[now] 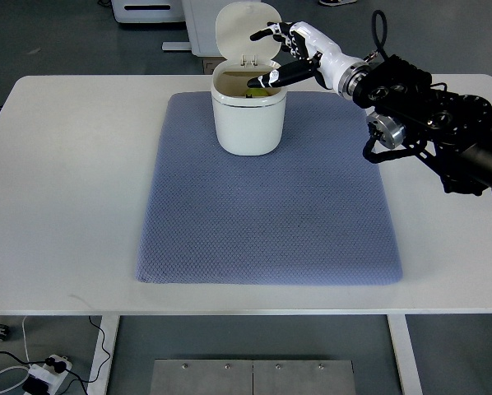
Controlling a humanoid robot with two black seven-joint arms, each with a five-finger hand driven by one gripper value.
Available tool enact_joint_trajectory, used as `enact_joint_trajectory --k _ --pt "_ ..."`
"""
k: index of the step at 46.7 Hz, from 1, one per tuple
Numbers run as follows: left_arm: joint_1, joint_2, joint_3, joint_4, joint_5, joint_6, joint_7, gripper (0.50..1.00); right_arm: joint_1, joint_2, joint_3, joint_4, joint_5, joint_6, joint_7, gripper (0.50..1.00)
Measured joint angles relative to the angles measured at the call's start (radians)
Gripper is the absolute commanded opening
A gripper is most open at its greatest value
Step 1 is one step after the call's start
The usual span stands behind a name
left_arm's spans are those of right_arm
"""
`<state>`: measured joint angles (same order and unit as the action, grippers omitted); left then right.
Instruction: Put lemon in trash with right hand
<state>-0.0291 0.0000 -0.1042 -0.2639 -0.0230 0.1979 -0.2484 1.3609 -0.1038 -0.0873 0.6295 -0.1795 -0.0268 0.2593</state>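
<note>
One white tabletop (65, 164), blue-grey mat (271, 206) on it. White trash bin (246, 123) at mat's far edge, lid up. Yellow lemon (258, 93) glimpsed inside bin. Right robot hand (289, 56) over rim, fingers spread, empty. Lemon likely light, firm, rollable; best gripped around middle.

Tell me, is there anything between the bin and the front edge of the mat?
No. In the top view, the stretch of blue mat in front of the white bin is bare, right to its near edge.
</note>
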Motion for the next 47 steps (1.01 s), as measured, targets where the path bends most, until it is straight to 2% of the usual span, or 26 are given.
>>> enact_joint_trajectory --k 4,9,23,28,34,41,47 --pt "0.000 0.000 0.000 0.000 0.000 0.000 0.000 1.000 0.000 -0.030 0.000 0.024 0.000 0.001 0.000 1.000" --pt "0.000 0.000 0.000 0.000 0.000 0.000 0.000 1.000 0.000 -0.107 0.000 0.111 0.000 0.001 0.001 1.000" --pt "0.000 0.000 0.000 0.000 0.000 0.000 0.000 1.000 -0.001 -0.433 0.004 0.511 0.000 -0.005 0.013 1.000" --pt "0.000 0.000 0.000 0.000 0.000 0.000 0.000 1.000 -0.010 -0.535 0.017 0.623 0.000 -0.005 0.014 1.000" --pt "0.000 0.000 0.000 0.000 0.000 0.000 0.000 1.000 -0.027 -0.631 0.022 0.675 0.001 -0.005 0.015 1.000" --pt "0.000 0.000 0.000 0.000 0.000 0.000 0.000 1.000 -0.055 -0.719 0.027 0.668 0.007 -0.001 0.014 1.000" --pt "0.000 0.000 0.000 0.000 0.000 0.000 0.000 1.000 -0.112 -0.722 0.061 0.617 0.058 -0.001 0.015 1.000"
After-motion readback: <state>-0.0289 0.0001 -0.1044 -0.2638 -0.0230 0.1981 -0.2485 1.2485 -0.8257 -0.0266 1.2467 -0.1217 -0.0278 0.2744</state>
